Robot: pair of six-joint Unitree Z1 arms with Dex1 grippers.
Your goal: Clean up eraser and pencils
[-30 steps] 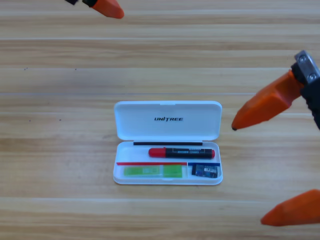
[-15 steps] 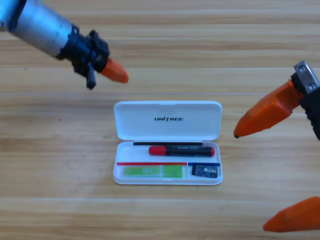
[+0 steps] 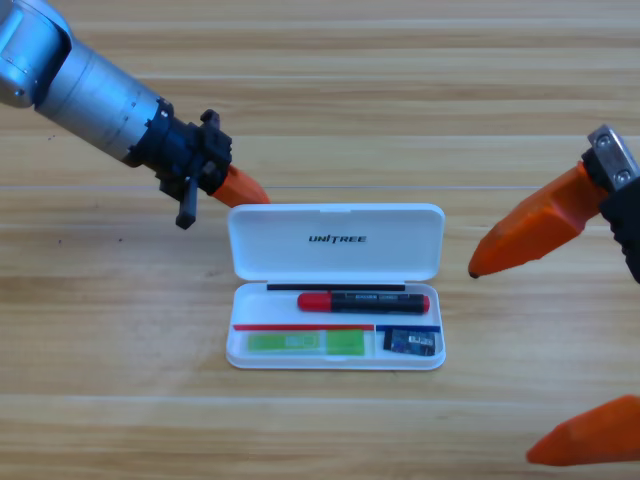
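The white case [image 3: 336,242] lies open at the table's middle, its lid folded back. In its upper tray lies one of the pencils, the black marker [image 3: 364,302] with a red cap. The green highlighter [image 3: 306,343] fills the lower left compartment. The eraser [image 3: 412,343] sits in the lower right one. My left gripper [image 3: 255,195] hovers at the lid's upper left corner, showing a single orange tip, shut and empty. My right gripper [image 3: 500,365] waits at the right edge, wide open, nothing between its jaws.
The left arm's grey body [image 3: 80,85] slants in from the upper left corner. Bare wooden table [image 3: 330,80] surrounds the case on all sides.
The left arm has swung down from the top edge to the case lid's upper left corner. The right gripper has stayed nearly still. The case's contents have not moved.
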